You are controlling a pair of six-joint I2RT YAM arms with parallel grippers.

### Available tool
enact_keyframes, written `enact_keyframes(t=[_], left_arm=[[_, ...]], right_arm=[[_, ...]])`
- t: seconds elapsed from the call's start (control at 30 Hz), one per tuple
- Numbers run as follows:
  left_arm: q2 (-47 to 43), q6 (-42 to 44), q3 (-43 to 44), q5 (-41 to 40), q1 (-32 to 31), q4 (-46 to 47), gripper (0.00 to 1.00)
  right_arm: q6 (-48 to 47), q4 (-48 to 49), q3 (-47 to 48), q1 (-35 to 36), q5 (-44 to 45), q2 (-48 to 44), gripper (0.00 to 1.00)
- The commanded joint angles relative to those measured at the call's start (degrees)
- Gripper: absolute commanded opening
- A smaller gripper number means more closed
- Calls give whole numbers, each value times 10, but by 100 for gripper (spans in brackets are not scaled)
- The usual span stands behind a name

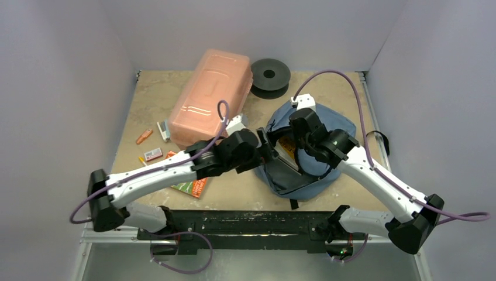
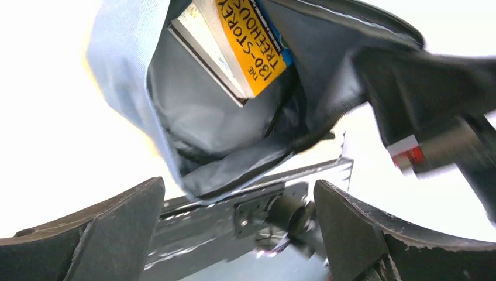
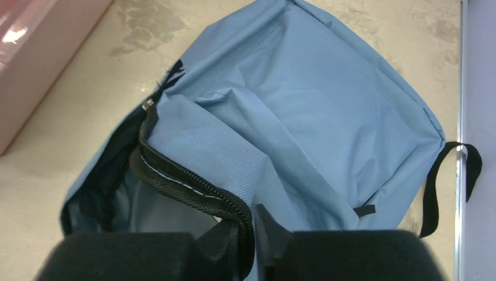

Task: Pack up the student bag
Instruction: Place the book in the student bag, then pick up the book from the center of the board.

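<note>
Right, the student bag (image 3: pixel 327 111) lies on the right half of the table (image 1: pixel 327 88), just in front of the black spool (image 1: pixel 270 75) and to the right of the pink box (image 1: pixel 210 93), apart from both. Its mouth faces the left arm, and it gapes wide. One black strap (image 3: pixel 450 175) trails off toward the table's right edge.

The right gripper (image 3: pixel 250 225) is down on the zipper edge, fingers pressed almost together with the dark zipper trim (image 3: pixel 193 187) caught between them. It is pinching the bag's upper flap and holding it up off the lower side, so the grey lining shows underneath.

The left gripper (image 2: pixel 238 187) sits right at the opening, jaws spread as wide as they go, with nothing between them. From its own camera you look straight into the bag: a book with a yellow spine (image 2: pixel 257 41) is in there, lying slanted against the lining (the spine reads "130-Storey Treehouse", if I read it right). The dark blurred bulk on the right of that view is the other arm's wrist.

Over on the left side, an orange and green booklet (image 1: pixel 190 187) lies flat, partly under the left arm. Beyond it are a few small bits: an orange piece (image 1: pixel 144 136), a little red and white one (image 1: pixel 153 154) and a pale one (image 1: pixel 164 130) close to the pink box. They are too small for me to name.
</note>
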Motion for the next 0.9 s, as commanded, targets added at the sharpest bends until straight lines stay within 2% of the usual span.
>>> enact_keyframes(t=[0.0, 0.07, 0.13, 0.2, 0.23, 0.33, 0.37, 0.43, 0.5, 0.57, 0.63, 0.7, 0.87], left_arm=[[-121, 186, -48, 10, -5, -84, 98], [-192, 262, -83, 24, -5, -91, 98], [-283, 315, -130, 27, -5, -90, 98], [-387, 368, -172, 15, -5, -96, 98], [-434, 384, -179, 0, -5, -107, 98], [-551, 413, -167, -73, -5, -161, 98], [-578, 410, -154, -100, -5, -185, 98], [-608, 394, -119, -149, -5, -234, 98], [-615, 379, -78, -182, -5, -285, 97], [-606, 355, -37, -203, -5, -339, 96], [-588, 320, 2, -221, -5, -410, 96], [-580, 297, 20, -229, -5, -443, 95], [-589, 275, -6, -218, -5, -439, 95]], right_arm=[[2, 10, -25, -2, -17, 3, 30], [-32, 43, -49, -2, -166, -7, 63], [-32, 122, -96, 0, -339, -29, 63], [-32, 234, -161, 26, -442, -64, 63], [-32, 296, -189, 58, -439, -73, 63], [-32, 420, -223, 215, -302, -64, 63], [-44, 461, -230, 251, -248, -50, 96], [-44, 555, -239, 302, -163, -8, 99], [-40, 584, -216, 329, -89, 62, 99], [-28, 558, -149, 334, -87, 147, 99], [-70, 563, -77, 354, -127, 232, 99], [-116, 594, -34, 378, -139, 316, 99], [-126, 576, 108, 385, -138, 450, 99]])
